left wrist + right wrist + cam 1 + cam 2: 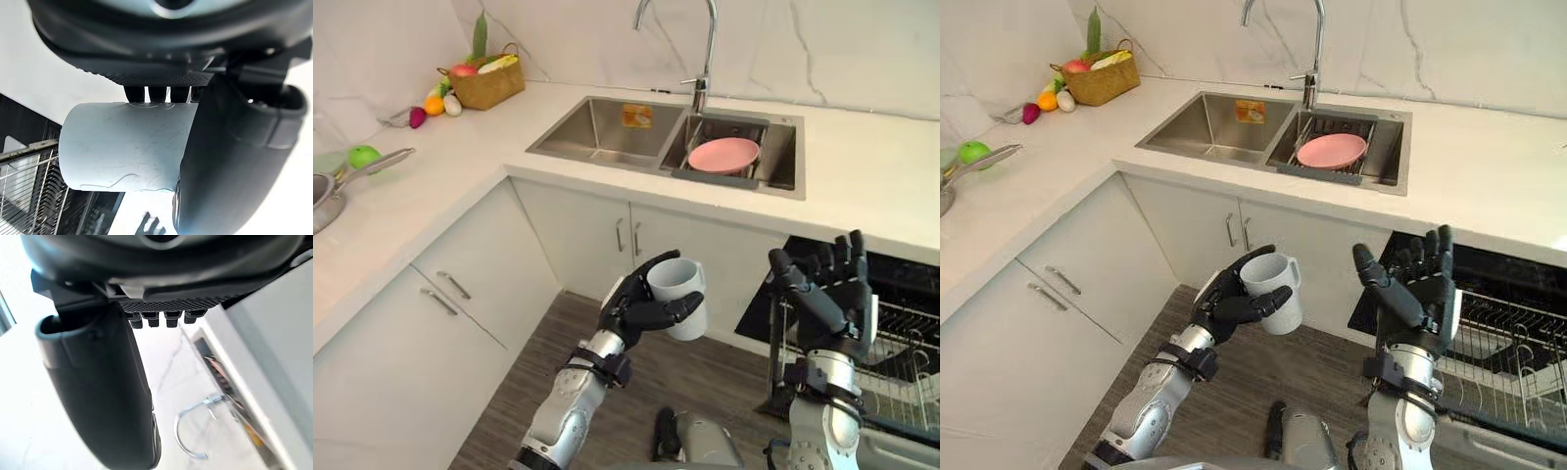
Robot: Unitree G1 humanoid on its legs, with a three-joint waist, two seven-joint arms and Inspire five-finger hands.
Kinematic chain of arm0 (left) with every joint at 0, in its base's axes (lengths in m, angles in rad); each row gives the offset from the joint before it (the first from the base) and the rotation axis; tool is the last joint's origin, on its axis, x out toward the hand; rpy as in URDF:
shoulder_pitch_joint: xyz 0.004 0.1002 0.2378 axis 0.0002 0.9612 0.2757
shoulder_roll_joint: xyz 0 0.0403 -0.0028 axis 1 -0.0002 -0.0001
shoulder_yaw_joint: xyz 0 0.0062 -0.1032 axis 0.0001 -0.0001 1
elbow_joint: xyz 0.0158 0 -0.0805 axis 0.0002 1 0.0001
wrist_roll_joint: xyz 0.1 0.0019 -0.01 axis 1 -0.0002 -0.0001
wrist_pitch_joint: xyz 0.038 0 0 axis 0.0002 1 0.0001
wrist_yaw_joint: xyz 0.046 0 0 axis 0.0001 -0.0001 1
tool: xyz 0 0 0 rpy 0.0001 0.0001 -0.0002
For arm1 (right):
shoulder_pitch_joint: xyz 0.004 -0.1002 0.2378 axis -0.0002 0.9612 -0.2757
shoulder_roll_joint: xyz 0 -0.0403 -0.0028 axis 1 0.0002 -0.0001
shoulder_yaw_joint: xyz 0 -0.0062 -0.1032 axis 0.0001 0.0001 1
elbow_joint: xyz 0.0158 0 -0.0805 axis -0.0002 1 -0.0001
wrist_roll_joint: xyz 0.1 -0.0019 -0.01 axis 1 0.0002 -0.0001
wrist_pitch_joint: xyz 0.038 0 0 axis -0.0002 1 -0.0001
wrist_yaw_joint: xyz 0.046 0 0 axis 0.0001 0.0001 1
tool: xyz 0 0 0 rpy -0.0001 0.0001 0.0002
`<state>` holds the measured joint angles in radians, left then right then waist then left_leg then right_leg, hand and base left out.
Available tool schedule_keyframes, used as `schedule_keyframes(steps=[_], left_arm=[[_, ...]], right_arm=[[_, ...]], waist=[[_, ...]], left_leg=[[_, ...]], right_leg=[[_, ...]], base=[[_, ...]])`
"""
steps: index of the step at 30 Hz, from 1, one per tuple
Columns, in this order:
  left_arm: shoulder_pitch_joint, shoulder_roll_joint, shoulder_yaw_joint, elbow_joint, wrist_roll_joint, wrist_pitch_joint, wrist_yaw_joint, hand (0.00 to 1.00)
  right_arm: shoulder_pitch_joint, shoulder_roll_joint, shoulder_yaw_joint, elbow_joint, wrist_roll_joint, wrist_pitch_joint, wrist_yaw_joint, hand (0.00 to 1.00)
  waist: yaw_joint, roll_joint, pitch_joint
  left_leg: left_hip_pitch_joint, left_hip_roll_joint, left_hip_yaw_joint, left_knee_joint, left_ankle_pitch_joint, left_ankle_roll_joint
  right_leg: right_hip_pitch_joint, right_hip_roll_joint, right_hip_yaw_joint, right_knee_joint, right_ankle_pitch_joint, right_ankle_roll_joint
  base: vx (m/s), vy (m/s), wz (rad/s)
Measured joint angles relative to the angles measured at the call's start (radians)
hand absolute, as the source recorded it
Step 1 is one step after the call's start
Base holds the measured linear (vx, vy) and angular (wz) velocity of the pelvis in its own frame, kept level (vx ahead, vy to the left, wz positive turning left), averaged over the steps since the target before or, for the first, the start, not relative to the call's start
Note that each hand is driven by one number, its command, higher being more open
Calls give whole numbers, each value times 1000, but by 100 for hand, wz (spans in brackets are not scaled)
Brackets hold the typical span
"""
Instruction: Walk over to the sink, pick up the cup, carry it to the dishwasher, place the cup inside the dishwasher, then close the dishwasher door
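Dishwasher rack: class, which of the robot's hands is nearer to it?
Right. The right hand is raised open just beside the rack; the left hand holds the cup farther left, before the cabinet doors.

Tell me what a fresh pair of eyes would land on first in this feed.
The white cup stands out first: the left hand holds it in mid-air, fingers curled round it, in front of the lower cabinets. Beside it, the right hand is raised with straight fingers before the open dishwasher. Farther back, a pink plate lies in the right basin of the sink.
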<state>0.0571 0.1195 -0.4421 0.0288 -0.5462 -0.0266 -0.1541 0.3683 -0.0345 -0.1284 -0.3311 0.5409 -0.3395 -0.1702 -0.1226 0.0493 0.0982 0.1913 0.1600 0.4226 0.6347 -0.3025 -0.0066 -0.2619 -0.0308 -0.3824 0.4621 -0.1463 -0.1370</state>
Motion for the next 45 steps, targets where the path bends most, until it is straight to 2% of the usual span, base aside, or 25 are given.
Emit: schedule_keyframes(steps=[1,2,3,6,7,9,11,13,16,17,19,20,22,25,28,29,30,31,32,33,34,35,38,41,45], left_arm=[[3,0,0,0,2,0,-9,0],[8,-2,0,0,9,0,-18,0],[17,-4,1,0,15,-1,-25,0],[53,-8,0,2,17,-3,-25,0],[66,-9,-15,1,17,-8,-25,0],[79,-12,-37,-5,31,-53,-23,0],[92,-20,-54,-60,61,-95,-7,0],[91,-23,-77,-110,80,-114,2,0],[84,-31,-100,-155,95,-158,-15,0],[77,-19,-103,-151,95,-175,-16,0],[70,-3,-107,-142,95,-176,1,0],[53,-2,-115,-138,95,-176,24,0],[16,-1,-128,-129,95,-176,60,0],[-59,-1,-121,-87,94,-177,130,0],[-66,-2,-64,-75,95,-177,203,0],[-65,-4,-22,-73,95,-177,228,0],[-66,-8,5,-69,95,-180,238,0],[-66,-19,54,-65,93,-188,252,0],[-71,-20,86,-64,92,-199,268,0],[-72,-17,95,-63,93,-204,272,0],[-72,-20,101,-54,94,-203,279,0],[-68,-23,101,-50,95,-203,280,0],[-69,-45,93,-56,96,-203,275,0],[-76,-39,115,-72,98,-209,278,0],[-86,-36,133,-72,117,-217,286,0]], right_arm=[[0,0,-6,-8,-10,-1,-5,100],[-1,-1,-18,-13,-36,-6,-16,100],[-2,-2,-29,-17,-76,-19,-46,100],[-3,-1,-32,-42,-91,-19,-81,100],[-4,-4,-32,-55,-91,-20,-80,100],[-10,-17,-31,-74,-91,-24,-68,100],[-31,-69,-29,-77,-91,-24,-66,100],[-37,-97,-50,-82,-91,-25,-68,100],[-36,-104,-109,-123,-91,-36,-104,100],[-33,-94,-121,-130,-91,-40,-109,100],[-21,-83,-124,-137,-91,-40,-108,100],[-16,-83,-137,-145,-91,-40,-99,100],[-16,-82,-143,-142,-91,-37,-83,100],[-61,-83,-136,-65,-91,-22,-38,100],[-127,-83,-91,64,-90,23,-22,100],[-142,-84,-59,112,-91,44,-8,100],[-148,-83,-43,132,-91,52,2,100],[-155,-83,-15,153,-91,68,20,100],[-156,-81,-3,153,-91,71,36,100],[-157,-82,0,155,-91,72,42,100],[-160,-83,1,163,-89,81,45,100],[-158,-82,6,164,-86,93,45,100],[-170,-75,20,168,-65,112,75,100],[-169,-78,80,167,-43,121,150,100],[-168,-80,99,168,36,142,224,100]], waist=[[-1,0,0],[1,0,0],[3,0,0],[17,-10,7],[34,-16,11],[58,-13,9],[75,-15,10],[67,-14,9],[35,-9,2],[30,-16,-16],[10,-32,-45],[0,-35,-53],[0,-34,-54],[1,-49,-58],[16,-47,-61],[28,-34,-56],[30,-33,-52],[33,-39,-48],[30,-47,-40],[28,-47,-36],[28,-29,-25],[30,-33,-20],[33,-25,6],[37,-29,8],[65,-30,10]], left_leg=[[-32,26,-3,85,46,-19],[-81,69,-14,210,135,-46],[-174,129,-56,420,210,-81],[-272,179,-72,563,170,-42],[-295,182,-58,481,124,-12],[-309,166,-75,220,74,3],[-319,105,-290,-85,60,-24],[-319,79,-397,-150,68,-47],[-308,28,-366,-190,94,-24],[-280,17,-331,-227,113,-64],[-242,-10,-276,-263,130,-97],[-196,-38,-224,-314,129,-95],[-154,-60,-182,-362,123,-84],[-103,-95,-108,-390,104,-52],[-57,-90,-33,-394,94,-36],[-29,-66,-21,-407,95,-35],[-21,-56,-15,-411,94,-35],[-19,-42,-6,-414,92,-34],[-15,-38,5,-408,72,-47],[-9,-34,9,-397,52,-66],[-16,0,8,-354,28,-83],[-32,6,4,-321,14,-89],[6,-19,-9,-406,17,-87],[-21,-31,-6,-365,5,-77],[-53,-2,-26,-337,0,-78]], right_leg=[[14,10,5,-4,-11,-1],[36,27,16,-15,-27,-6],[77,60,38,-31,-41,-14],[167,102,122,-62,-59,-17],[209,111,188,-80,-61,-14],[230,121,304,-75,-75,2],[224,155,481,-12,-116,14],[224,176,577,39,-160,31],[226,175,656,100,-221,116],[221,160,657,113,-240,150],[219,110,643,109,-247,192],[217,60,595,98,-234,221],[206,19,530,101,-220,246],[143,-63,355,187,-190,237],[110,-121,200,226,-142,217],[72,-134,139,264,-157,182],[65,-137,110,219,-188,158],[41,-160,74,103,-176,151],[34,-201,50,-27,-52,158],[37,-206,42,-47,40,197],[55,-173,44,-55,42,182],[59,-173,49,-52,40,179],[48,-192,23,18,36,175],[51,-213,0,-2,33,176],[77,-179,-26,-82,67,183]], base=[[292,-189,-19],[296,-173,-39],[294,-163,-49],[300,-123,-94],[322,-75,-161],[267,4,-193],[287,120,-227],[310,206,-191],[349,296,-132],[379,328,-121],[351,276,-88],[338,298,-82],[217,252,-70],[94,171,-69],[111,135,-122],[50,6,-113],[42,-16,-129],[59,-50,-89],[97,-68,-71],[144,-90,-42],[122,-73,-26],[76,-53,-19],[-21,24,-13],[-52,41,-8],[-44,7,9]])
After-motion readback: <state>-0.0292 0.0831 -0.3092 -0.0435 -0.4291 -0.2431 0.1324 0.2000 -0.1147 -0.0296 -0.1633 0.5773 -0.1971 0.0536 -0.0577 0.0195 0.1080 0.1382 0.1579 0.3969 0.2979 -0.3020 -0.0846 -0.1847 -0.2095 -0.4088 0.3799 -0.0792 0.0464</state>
